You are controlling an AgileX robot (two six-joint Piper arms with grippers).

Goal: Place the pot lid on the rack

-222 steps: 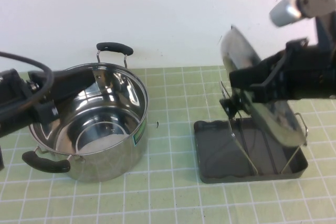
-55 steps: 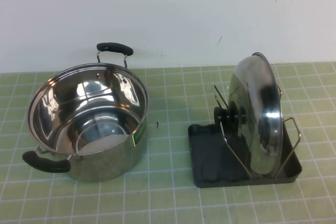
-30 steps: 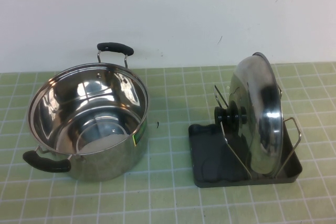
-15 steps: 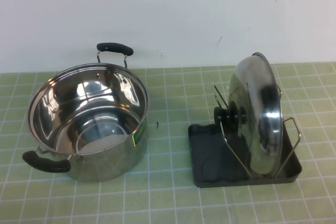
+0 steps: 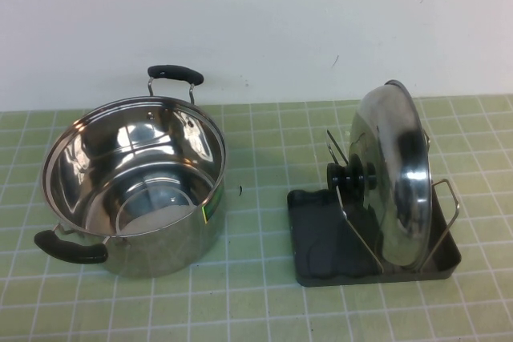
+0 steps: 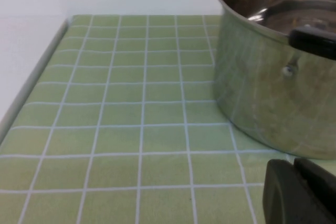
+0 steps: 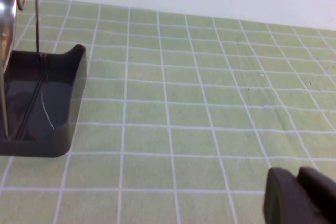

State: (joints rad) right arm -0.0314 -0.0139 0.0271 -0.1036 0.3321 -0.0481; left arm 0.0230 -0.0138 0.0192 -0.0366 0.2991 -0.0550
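The shiny steel pot lid stands on edge in the rack, leaning between its wire loops, black knob facing the pot. A sliver of the lid and the rack's tray also show in the right wrist view. Neither arm shows in the high view. My left gripper is shut and empty, low over the mat beside the pot. My right gripper is shut and empty, low over the mat, apart from the rack.
The deep steel pot with two black handles stands open on the left of the green tiled mat. A white wall runs behind. The mat's edge shows in the left wrist view.
Earlier my right gripper held the lid tilted over the rack and my left arm was by the pot. Now the lid rests in the rack and both arms are out of the high view.
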